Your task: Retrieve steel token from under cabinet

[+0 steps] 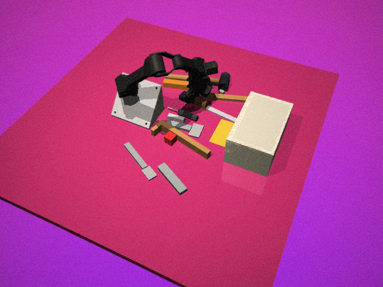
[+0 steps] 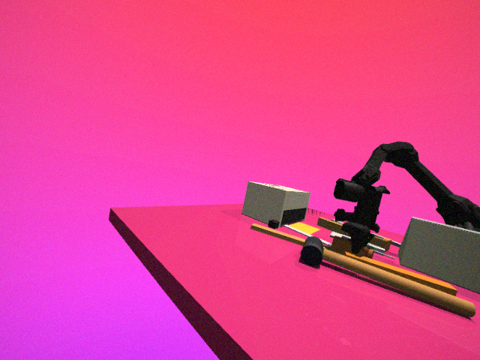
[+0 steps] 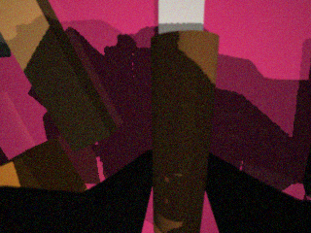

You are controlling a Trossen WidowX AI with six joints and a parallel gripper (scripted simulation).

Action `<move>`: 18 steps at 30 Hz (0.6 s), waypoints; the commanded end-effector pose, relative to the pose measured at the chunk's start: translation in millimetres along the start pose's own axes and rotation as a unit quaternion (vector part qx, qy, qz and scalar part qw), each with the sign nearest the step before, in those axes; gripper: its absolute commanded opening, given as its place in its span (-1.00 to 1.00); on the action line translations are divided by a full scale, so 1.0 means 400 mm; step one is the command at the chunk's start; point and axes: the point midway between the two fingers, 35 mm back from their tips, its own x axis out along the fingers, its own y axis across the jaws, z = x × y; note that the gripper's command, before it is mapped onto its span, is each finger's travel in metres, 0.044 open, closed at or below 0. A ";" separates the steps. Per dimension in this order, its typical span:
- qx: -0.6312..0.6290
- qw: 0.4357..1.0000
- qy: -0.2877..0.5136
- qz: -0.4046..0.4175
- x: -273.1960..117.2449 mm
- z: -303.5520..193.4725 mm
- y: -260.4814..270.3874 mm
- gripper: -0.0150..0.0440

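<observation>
My gripper (image 1: pixel 195 101) (image 2: pixel 360 247) (image 3: pixel 177 156) is shut on the brown handle (image 3: pixel 185 107) (image 2: pixel 341 245) of a flat-bladed tool, low over the table. Its pale blade (image 1: pixel 220 113) (image 3: pixel 181 12) points toward the cabinet (image 1: pixel 260 120) (image 2: pixel 263 203). In the top view the cabinet hides the blade's far end; I cannot tell whether it is under the cabinet. The yellow marked area (image 1: pixel 220 133) (image 2: pixel 304 227) lies before the cabinet's dark front opening (image 2: pixel 293 217), beside the blade. The steel token is not visible in any view.
A long wooden stick (image 1: pixel 231 97) (image 2: pixel 277 234) and a black-headed mallet (image 1: pixel 224 81) (image 2: pixel 312 251) lie on one side. An orange bar (image 1: pixel 175 83), screwdriver (image 1: pixel 188 114), hooked wooden bar (image 1: pixel 191 143), red cube (image 1: pixel 170 137) and grey bar (image 1: pixel 172 178) are also around.
</observation>
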 end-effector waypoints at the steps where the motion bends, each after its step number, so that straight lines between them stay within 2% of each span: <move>1: -0.001 1.000 0.002 -0.002 0.002 -0.025 -0.002 -0.49; 11: -0.001 1.000 0.002 -0.002 0.002 -0.070 0.004 -0.49; 18: -0.004 1.000 0.000 0.000 -0.002 -0.058 0.002 -0.49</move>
